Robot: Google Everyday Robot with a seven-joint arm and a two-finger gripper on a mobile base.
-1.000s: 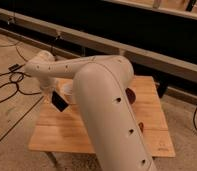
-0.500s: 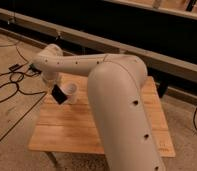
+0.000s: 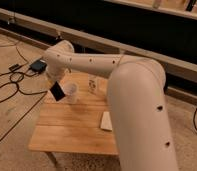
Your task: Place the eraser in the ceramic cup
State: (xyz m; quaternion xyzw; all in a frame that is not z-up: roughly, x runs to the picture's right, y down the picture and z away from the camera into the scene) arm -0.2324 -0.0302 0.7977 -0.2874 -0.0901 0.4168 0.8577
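Note:
My gripper (image 3: 56, 86) hangs under the white wrist at the table's left side, shut on the eraser (image 3: 57, 92), a small flat black block tilted in the air. The ceramic cup (image 3: 72, 93), pale and cylindrical, stands upright on the table just right of the eraser, close to it. The eraser is beside the cup's upper wall, not inside it. My big white arm (image 3: 137, 100) crosses the right half of the view and hides that part of the table.
The wooden table (image 3: 72, 131) has its left edge right below the gripper. A small clear glass-like object (image 3: 93, 85) stands behind and right of the cup. A cream-white block (image 3: 107, 121) lies mid-table beside the arm. Cables and a dark box (image 3: 38, 65) lie on the floor at left.
The arm has swung so its bulk sits further right, uncovering the cream-white block. The gripper with the eraser stayed near the table's left side, beside the cup.

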